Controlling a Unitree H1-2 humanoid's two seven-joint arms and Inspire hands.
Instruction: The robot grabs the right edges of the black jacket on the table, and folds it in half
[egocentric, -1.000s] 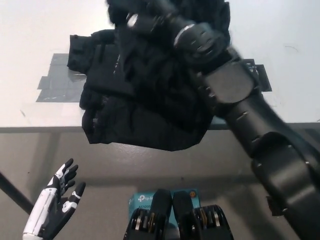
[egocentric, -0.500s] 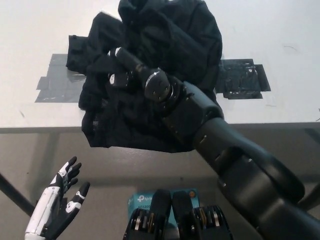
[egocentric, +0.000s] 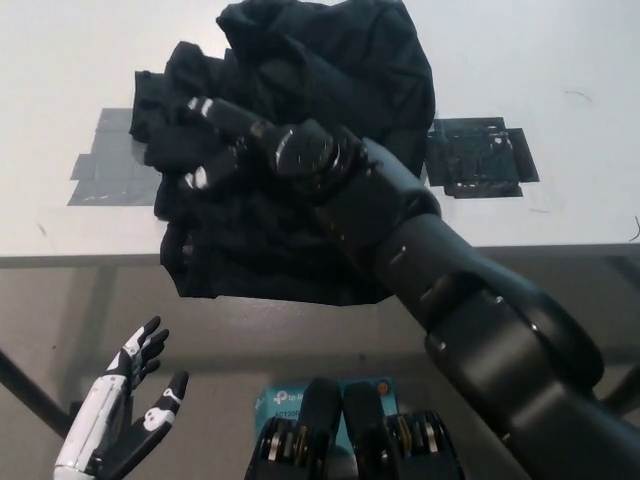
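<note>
Seemingly open right hand, bunched black jacket

The right hand has swung left across the black jacket, carrying its fold leftward.

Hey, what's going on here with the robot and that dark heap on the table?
The robot's black right hand reaches across a crumpled black fabric jacket, its fingers spread over the jacket's left part. The jacket lies bunched on the white table, its near edge hanging over the front. The white left hand rests open, low beside the table.
</note>
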